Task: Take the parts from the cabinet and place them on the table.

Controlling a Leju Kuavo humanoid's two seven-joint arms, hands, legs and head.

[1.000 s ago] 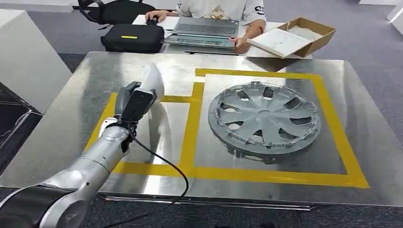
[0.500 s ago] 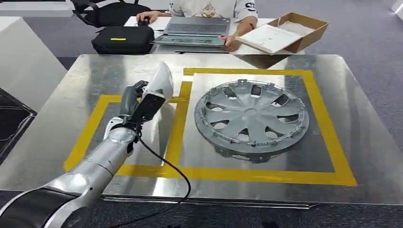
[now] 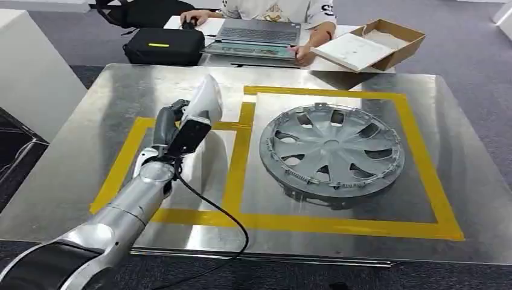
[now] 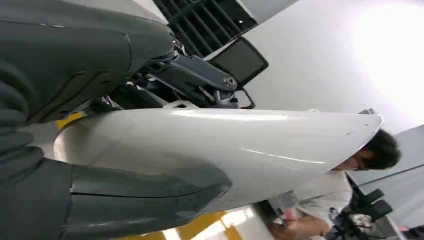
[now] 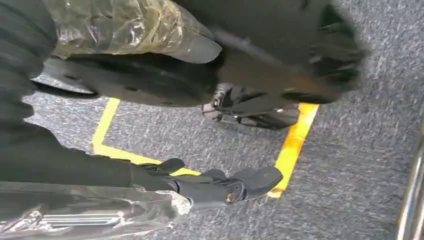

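Observation:
My left hand (image 3: pixel 172 129) grips a white curved shell part (image 3: pixel 206 101) and holds it upright above the left yellow-taped square (image 3: pixel 124 162) of the steel table (image 3: pixel 78 158). In the left wrist view the white part (image 4: pixel 240 150) lies across the hand (image 4: pixel 120 197), between the thumb and the darker fingers. A grey wheel cover (image 3: pixel 331 153) lies flat inside the right taped square. My right hand (image 5: pixel 205 184) hangs over grey carpet with its fingers stretched out and nothing in them.
Behind the table a person (image 3: pixel 275 11) sits at a laptop (image 3: pixel 259 37), with a black case (image 3: pixel 163 46) and an open cardboard box (image 3: pixel 371 43) beside it. A white cabinet side (image 3: pixel 30 72) stands at the left. Yellow floor tape (image 5: pixel 292 145) runs below my right hand.
The head view has swayed, so the whole scene shifts. My left hand with the white part has moved slightly toward the middle tape line. The wheel cover stays put.

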